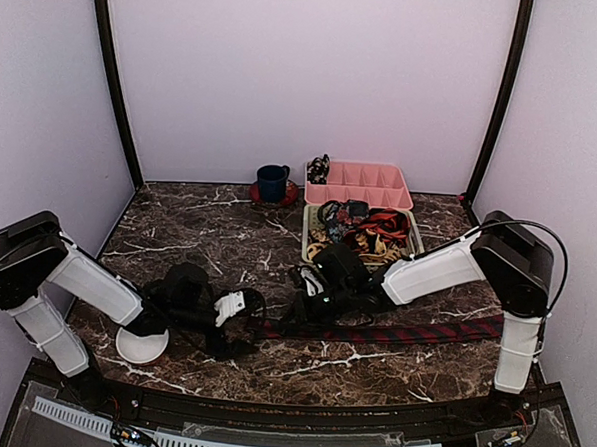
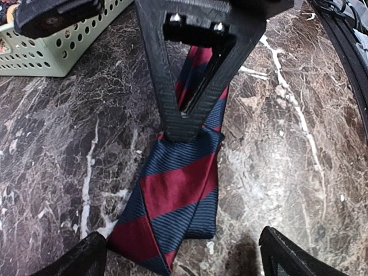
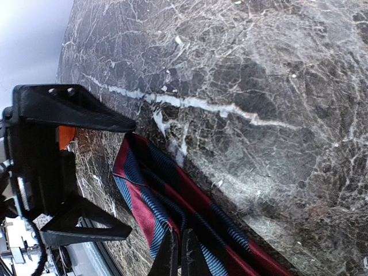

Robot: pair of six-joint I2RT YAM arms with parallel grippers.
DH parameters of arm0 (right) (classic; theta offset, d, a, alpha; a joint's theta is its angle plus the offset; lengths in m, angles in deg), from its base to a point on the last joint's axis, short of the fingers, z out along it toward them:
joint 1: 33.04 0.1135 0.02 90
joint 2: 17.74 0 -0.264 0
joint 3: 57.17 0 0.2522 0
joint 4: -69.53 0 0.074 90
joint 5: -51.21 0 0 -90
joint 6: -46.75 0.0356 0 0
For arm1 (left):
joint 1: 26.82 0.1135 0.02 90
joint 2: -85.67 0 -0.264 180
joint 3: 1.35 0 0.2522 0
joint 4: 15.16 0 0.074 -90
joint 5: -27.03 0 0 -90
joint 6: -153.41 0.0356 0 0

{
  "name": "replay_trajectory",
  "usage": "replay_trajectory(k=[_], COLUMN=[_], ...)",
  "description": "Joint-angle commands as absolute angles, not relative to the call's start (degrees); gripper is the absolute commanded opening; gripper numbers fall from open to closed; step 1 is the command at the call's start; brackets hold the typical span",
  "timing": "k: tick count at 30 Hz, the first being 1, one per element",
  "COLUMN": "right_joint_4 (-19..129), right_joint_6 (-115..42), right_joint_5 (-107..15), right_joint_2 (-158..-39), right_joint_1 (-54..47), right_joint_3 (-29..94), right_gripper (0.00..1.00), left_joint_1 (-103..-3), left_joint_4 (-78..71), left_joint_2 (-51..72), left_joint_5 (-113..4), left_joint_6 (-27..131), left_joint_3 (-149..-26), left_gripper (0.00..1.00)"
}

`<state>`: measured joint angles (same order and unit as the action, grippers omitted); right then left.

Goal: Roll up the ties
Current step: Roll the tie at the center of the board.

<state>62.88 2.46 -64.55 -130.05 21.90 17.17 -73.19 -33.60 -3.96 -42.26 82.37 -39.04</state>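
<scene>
A dark blue tie with red diagonal stripes (image 1: 393, 335) lies stretched along the table's near side. Its left end (image 2: 178, 195) is folded over on itself. My left gripper (image 2: 184, 261) stands open low over that folded end, one finger (image 2: 80, 259) on each side of it, touching nothing. My right gripper (image 3: 179, 256) is shut, and its fingertips rest on the tie (image 3: 172, 201) just behind the fold. In the left wrist view the right gripper's fingers (image 2: 190, 86) stand on the fabric. More ties (image 1: 368, 232) lie heaped in a basket.
A pale green perforated basket (image 1: 415, 242) stands behind the right gripper and shows again as a basket wall (image 2: 57, 52). Behind it is a pink divided tray (image 1: 359, 182). A blue mug (image 1: 273, 182) sits on a red coaster. A white dish (image 1: 142, 346) lies under the left arm.
</scene>
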Motion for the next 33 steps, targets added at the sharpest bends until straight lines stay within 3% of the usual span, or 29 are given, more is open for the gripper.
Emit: replay_trajectory(k=[1,5,8,15,19,25,30,33], right_joint_4=[62.9,62.57,62.31,62.84,63.1,67.06,71.26,71.62], right_joint_6=[1.66,1.58,1.48,1.12,0.76,3.68,6.29,6.52], right_joint_5=[-65.72,-66.1,-66.07,-66.42,-66.73,-68.72,-70.76,-71.22], right_joint_2=[-131.04,-130.97,-130.86,-130.17,-130.17,-128.73,-128.86,-130.03], right_joint_1=[21.35,21.37,21.37,21.38,21.25,21.05,21.27,21.61], right_joint_3=[18.68,18.91,18.99,18.21,18.23,15.93,14.58,15.43], right_gripper=[0.0,0.0,0.0,0.0,0.02,0.33,0.34,0.26], left_joint_1=[-72.45,-72.44,-72.48,-72.53,-72.53,-73.23,-74.31,-74.53], left_joint_4=[-39.13,-39.44,-41.74,-45.11,-43.55,-43.21,-42.22,-41.66], left_joint_2=[-7.82,-13.12,-15.56,-12.85,-10.47,-8.93,-9.7,-10.2], left_joint_5=[-38.1,-36.35,-35.4,-38.33,-38.6,-39.75,-40.74,-41.0], left_joint_6=[86.65,89.19,89.32,86.19,83.54,81.29,81.62,81.68], left_joint_3=[-40.43,-42.82,-43.15,-39.4,-38.9,-37.9,-38.45,-38.8], left_gripper=[0.95,0.95,0.89,0.47,0.33,0.3,0.29,0.29])
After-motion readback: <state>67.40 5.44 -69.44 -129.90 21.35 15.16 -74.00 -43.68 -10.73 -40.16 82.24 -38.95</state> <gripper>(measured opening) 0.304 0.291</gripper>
